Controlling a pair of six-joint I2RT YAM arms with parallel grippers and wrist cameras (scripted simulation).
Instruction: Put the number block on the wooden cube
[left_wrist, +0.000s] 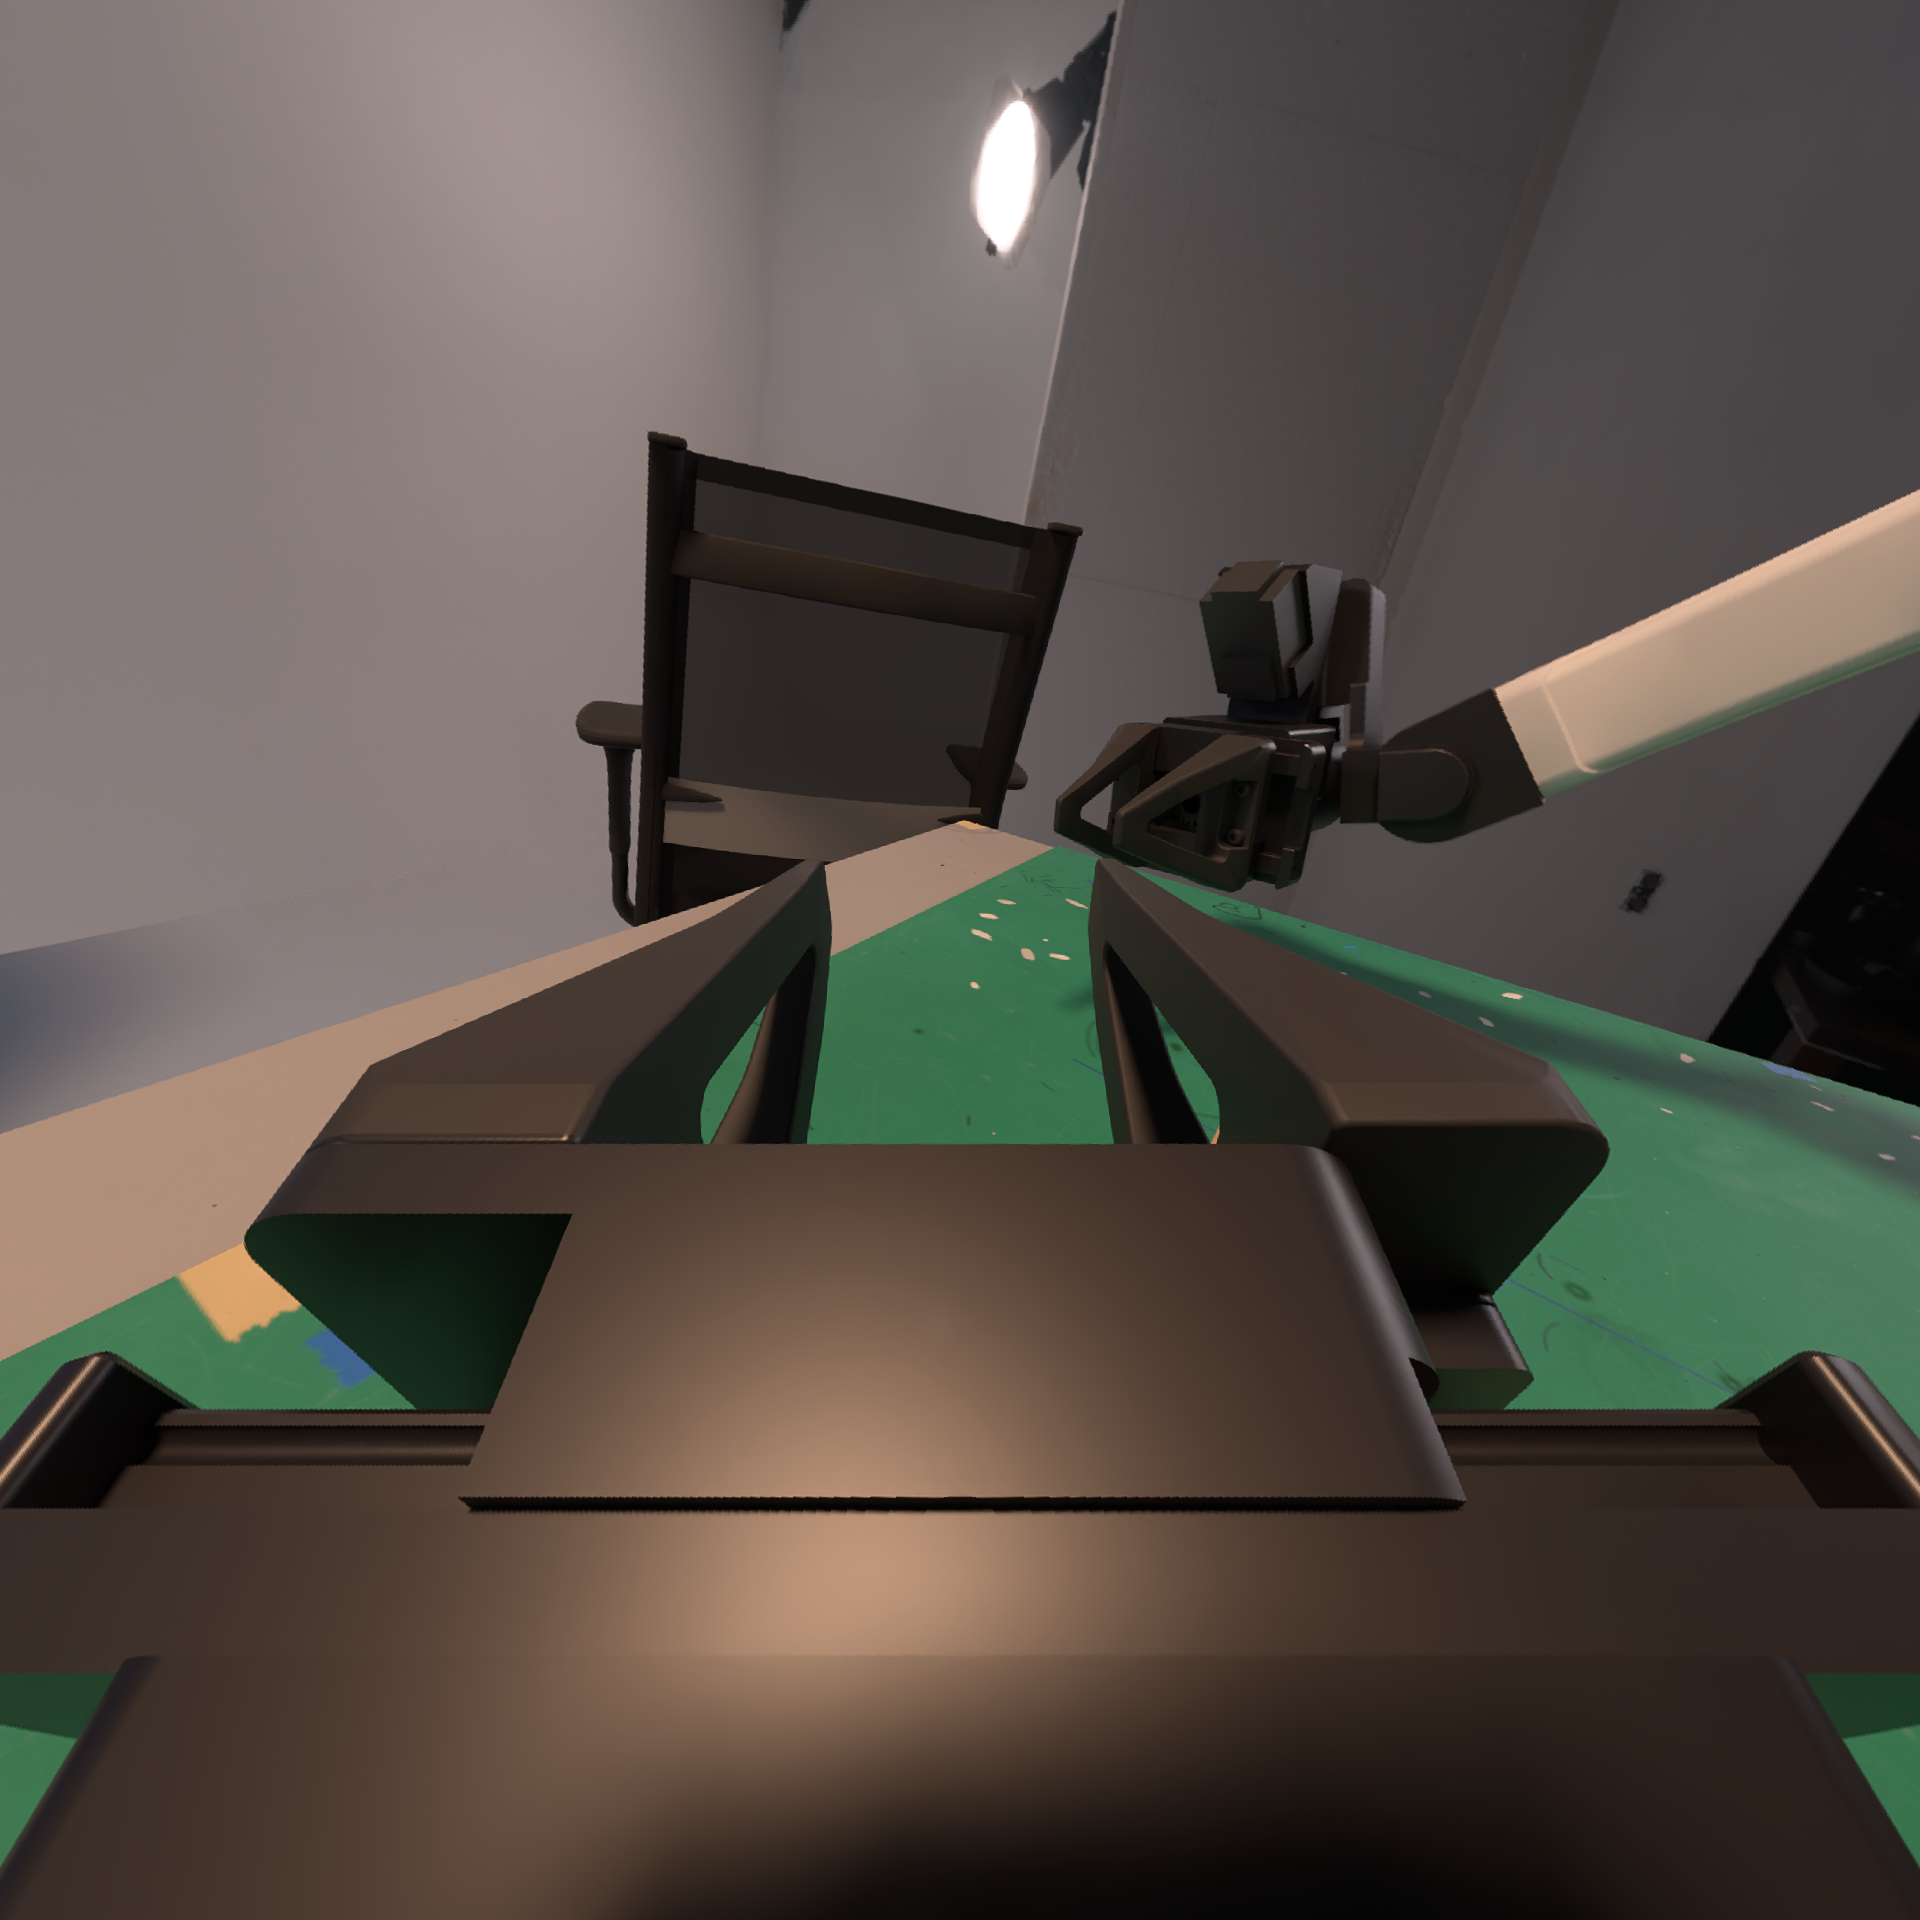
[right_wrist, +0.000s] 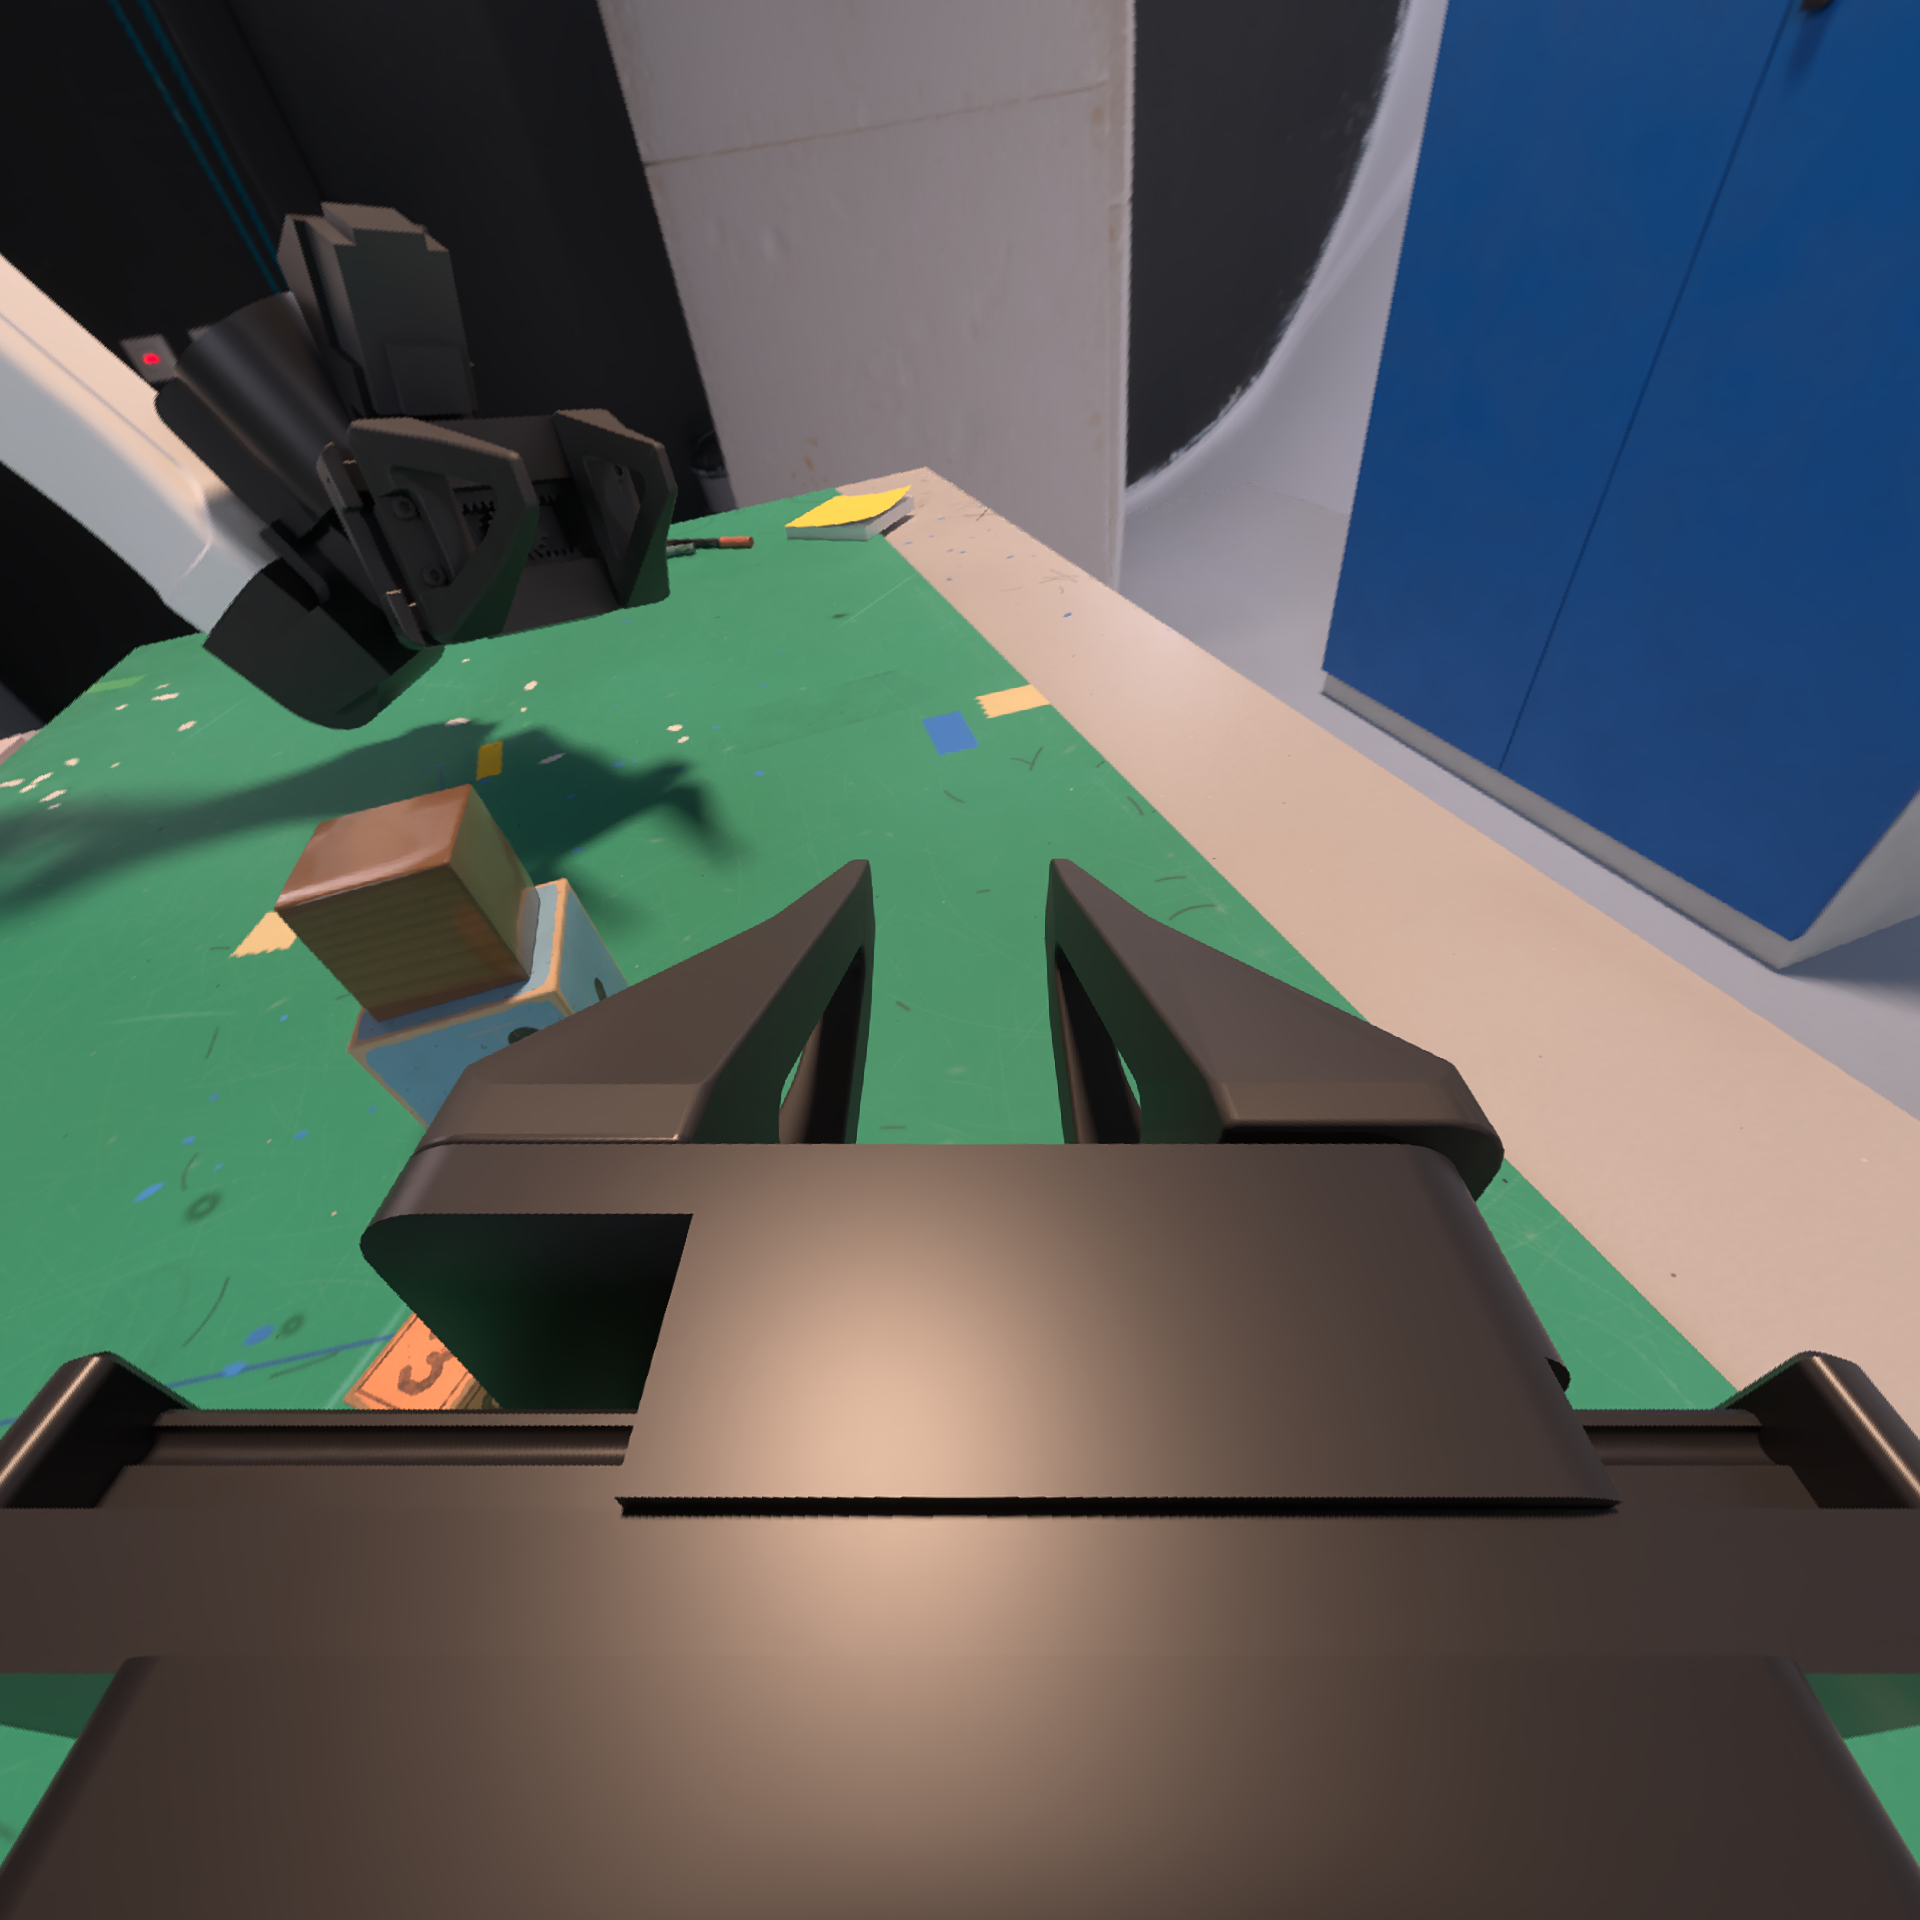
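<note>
Number block (right_wrist: 421, 1377): orange, lower left of the right wrist view, mostly hidden behind the right gripper's body, lying on the green mat (right_wrist: 831, 748).
Right gripper (right_wrist: 961, 883): released, nothing between its fingers, above bare mat.
Wooden cube (right_wrist: 400, 899): left of centre, resting flat on a pale blue block (right_wrist: 468, 1039).
Left gripper (left_wrist: 961, 883): released, empty, pointing towards the table's far edge.
Notepad (right_wrist: 852, 512): yellow, at the mat's far corner.
Chair (left_wrist: 831, 675): dark, beyond the table.
</note>
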